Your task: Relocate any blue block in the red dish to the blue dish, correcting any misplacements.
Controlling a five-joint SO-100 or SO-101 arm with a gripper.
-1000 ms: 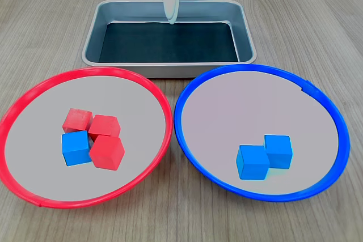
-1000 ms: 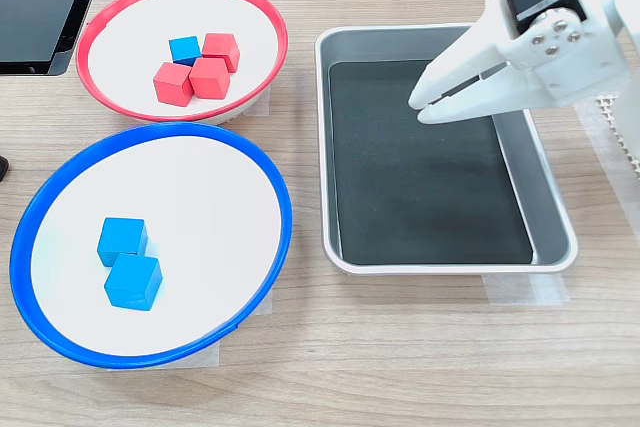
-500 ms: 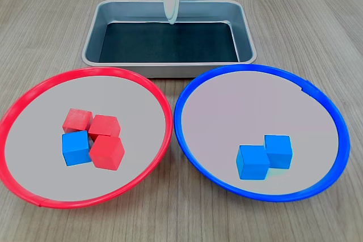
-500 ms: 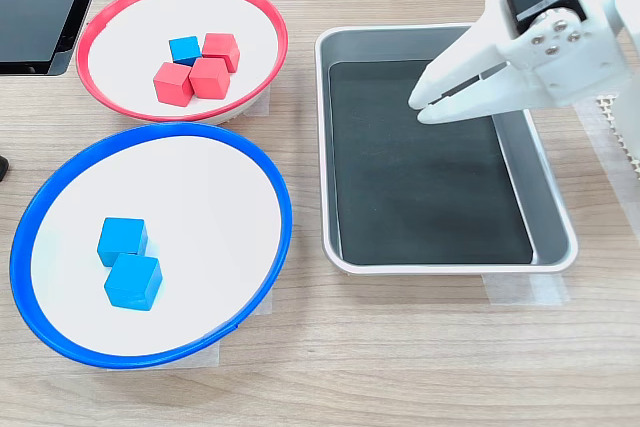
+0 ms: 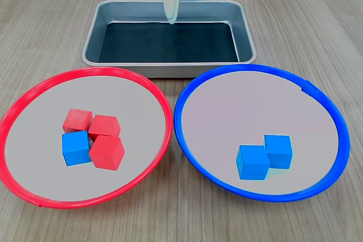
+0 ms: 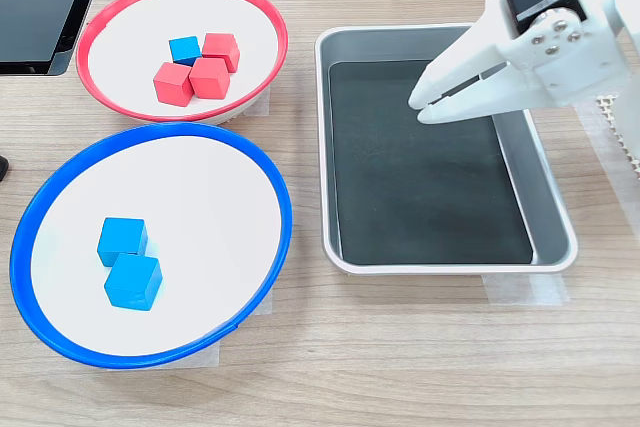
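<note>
Currently, as label and value:

My gripper (image 6: 417, 109): white, hanging above the rectangular metal tray (image 6: 556, 217), its two fingers nearly pressed together at the tips and grasping nothing; in the first exterior view it (image 5: 171, 20) shows as a thin white blade over the tray's far edge (image 5: 170, 5).

Blue block (image 5: 76, 148): resting inside the red dish (image 5: 161, 97), touching the red cubes (image 5: 104, 126) clustered around it; in the second exterior view it (image 6: 185, 49) sits at the far side of that cluster (image 6: 211, 76).

Red dish (image 6: 262, 11): on the counter (image 6: 400, 367), just beside the blue dish.

Blue dish (image 5: 187, 92): holds two other blue cubes (image 5: 264, 156), touching each other; in the second exterior view this dish (image 6: 270, 179) lies nearest the camera, the cubes (image 6: 128, 260) toward the second exterior view's left.

Tray: dark inside, with nothing in it, well apart from the blocks.
</note>
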